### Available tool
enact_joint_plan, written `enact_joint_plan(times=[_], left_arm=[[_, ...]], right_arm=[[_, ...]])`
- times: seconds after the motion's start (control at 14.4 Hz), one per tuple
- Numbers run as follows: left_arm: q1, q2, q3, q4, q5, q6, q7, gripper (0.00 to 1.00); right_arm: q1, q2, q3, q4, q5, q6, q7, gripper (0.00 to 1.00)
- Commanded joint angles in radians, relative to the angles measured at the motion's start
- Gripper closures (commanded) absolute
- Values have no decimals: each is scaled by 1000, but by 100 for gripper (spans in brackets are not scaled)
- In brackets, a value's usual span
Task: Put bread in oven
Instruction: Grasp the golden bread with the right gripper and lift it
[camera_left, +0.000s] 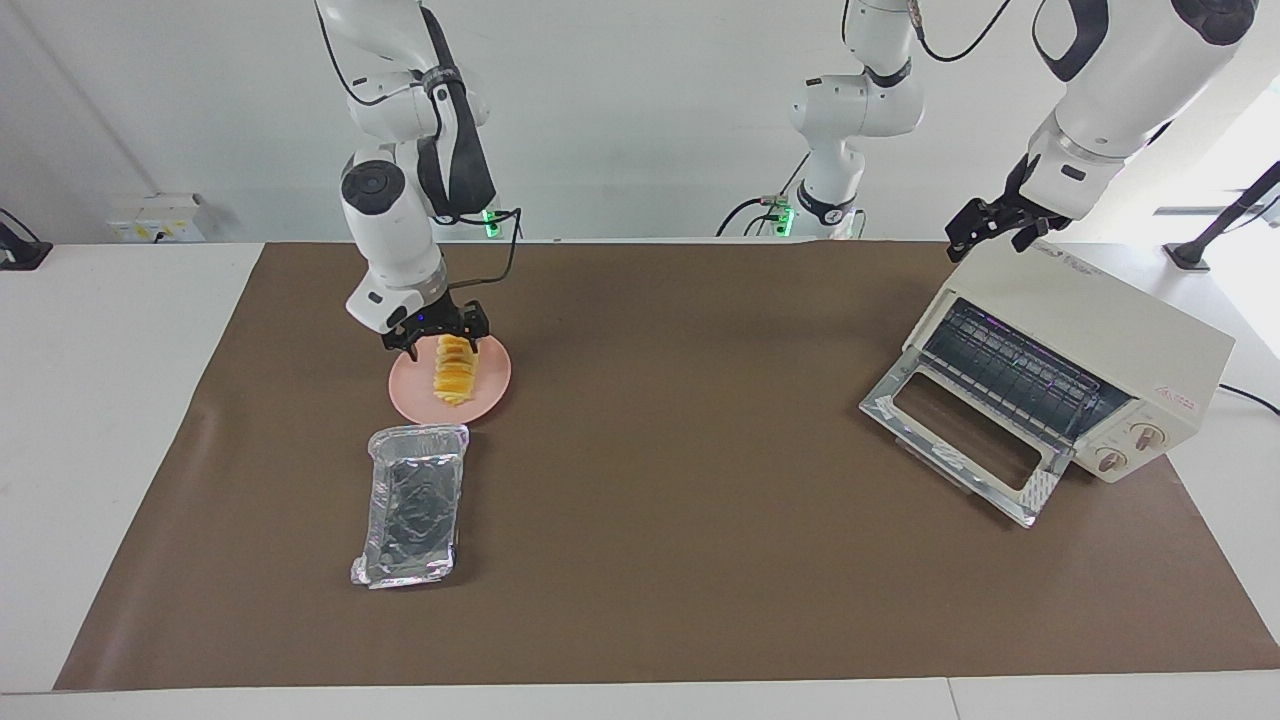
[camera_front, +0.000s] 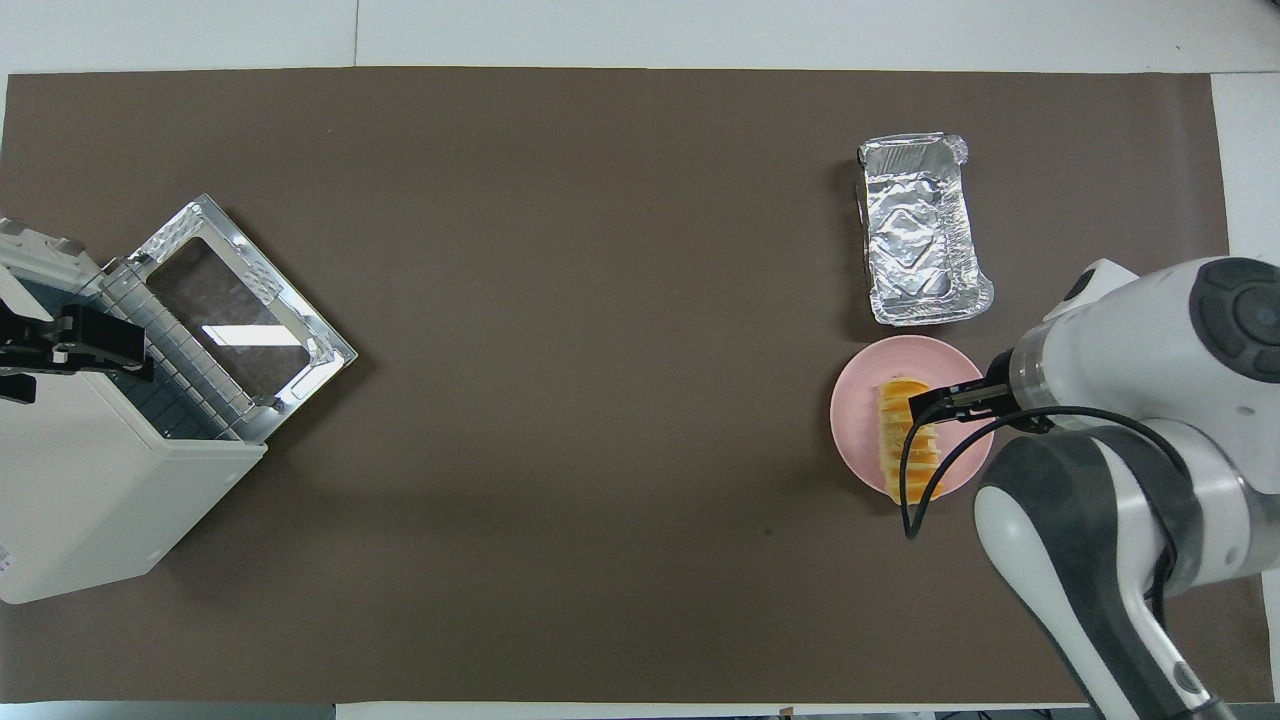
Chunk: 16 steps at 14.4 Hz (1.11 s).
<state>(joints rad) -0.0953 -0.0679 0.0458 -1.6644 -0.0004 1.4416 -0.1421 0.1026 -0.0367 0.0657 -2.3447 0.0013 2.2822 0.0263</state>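
The bread (camera_left: 455, 372), a golden-yellow ridged loaf, lies on a round pink plate (camera_left: 495, 392) toward the right arm's end of the table; it also shows in the overhead view (camera_front: 900, 432). My right gripper (camera_left: 443, 338) is low over the plate, open, with its fingers on either side of the bread's end farther from the robots. The cream-white oven (camera_left: 1100, 330) stands at the left arm's end, its glass door (camera_left: 965, 440) dropped open and the wire rack showing. My left gripper (camera_left: 995, 232) is open and empty, just above the oven's top edge.
A crinkled silver foil tray (camera_left: 412, 503) lies empty on the brown mat, farther from the robots than the plate and close to it. A black cable hangs by the right wrist.
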Motion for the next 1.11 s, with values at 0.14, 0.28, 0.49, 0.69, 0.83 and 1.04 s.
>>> enact_joint_plan(times=[0.14,0.28,0.49,0.69,0.83,1.04], left_arm=[[17,-20,-9,-17,-18,-3,2,0],[17,-20,-9,-17,-18,-3,2,0],[17,-20,-9,-17,-18,-3,2,0],[17,-20,-9,-17,-18,-3,2,0],[17,-20,-9,-17,-18,-3,2,0],[17,-20,-9,-17,-18,-3,2,0]], right_arm=[[-4,55,-1,-31,17,125,-19,0],[-4,69,-1,-31,17,140,-20,0],[-6,93,-1,-31,17,177,-29,30],[-9,100,-1,-22,17,166,-28,100],[-11,100,-1,-18,17,161,-28,100],[-20,104,-3,80,17,30,-49,100]])
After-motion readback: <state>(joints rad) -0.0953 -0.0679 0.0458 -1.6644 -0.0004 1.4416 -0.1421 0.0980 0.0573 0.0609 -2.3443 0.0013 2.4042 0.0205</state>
